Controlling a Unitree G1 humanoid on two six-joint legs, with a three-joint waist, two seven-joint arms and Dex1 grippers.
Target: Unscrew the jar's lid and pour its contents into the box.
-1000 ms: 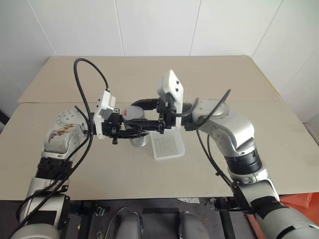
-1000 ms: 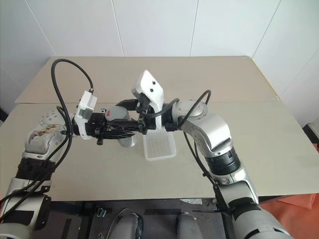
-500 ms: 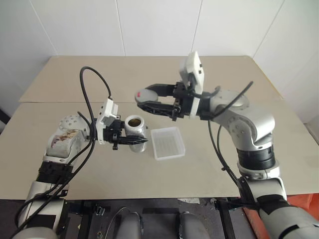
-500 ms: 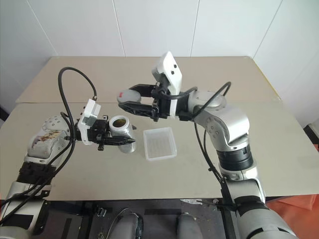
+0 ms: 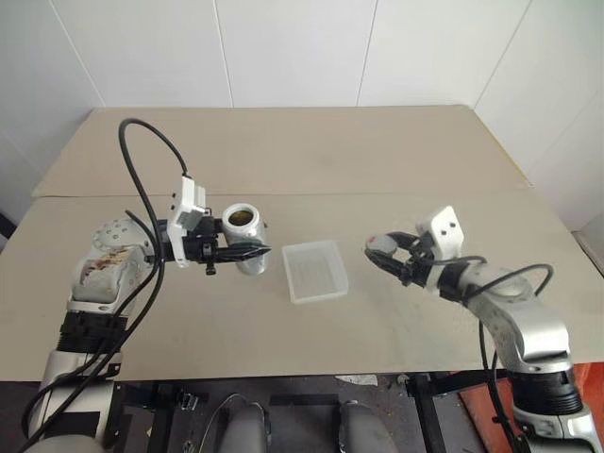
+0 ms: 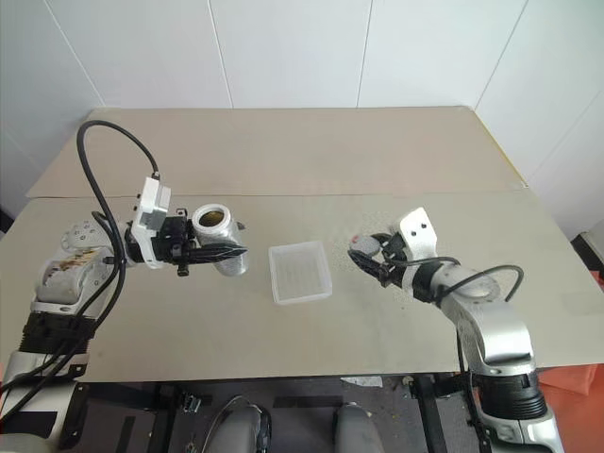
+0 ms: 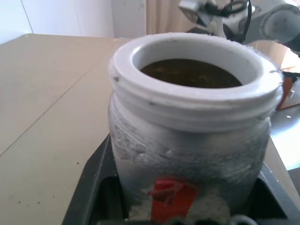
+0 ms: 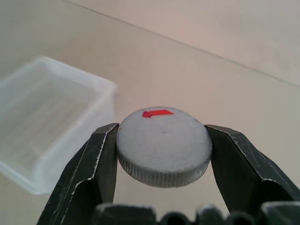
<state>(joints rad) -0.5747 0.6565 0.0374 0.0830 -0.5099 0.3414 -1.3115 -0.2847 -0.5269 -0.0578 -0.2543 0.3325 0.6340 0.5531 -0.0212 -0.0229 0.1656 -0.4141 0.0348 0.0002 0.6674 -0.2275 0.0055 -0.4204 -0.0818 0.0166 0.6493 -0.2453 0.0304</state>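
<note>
A: Where is the jar (image 5: 244,238)?
B: Left of the box (image 5: 316,271), open, clamped in the left end effector (image 5: 253,253) — light, stiff, scuffed.
A: The lid (image 8: 163,145)?
B: Pinched at its rim by the right end effector (image 5: 381,253) — small, rigid.

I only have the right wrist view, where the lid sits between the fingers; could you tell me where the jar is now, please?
Observer: The jar is open and upright in the left gripper, to the left of the box.
Operator: Thank you. Is anything in the jar?
Observer: Yes, the left wrist view shows dark brown contents inside it.
Operator: And where is my gripper relative to the box?
Observer: The right gripper, shut on the lid, is low over the table, to the right of the box.
</note>
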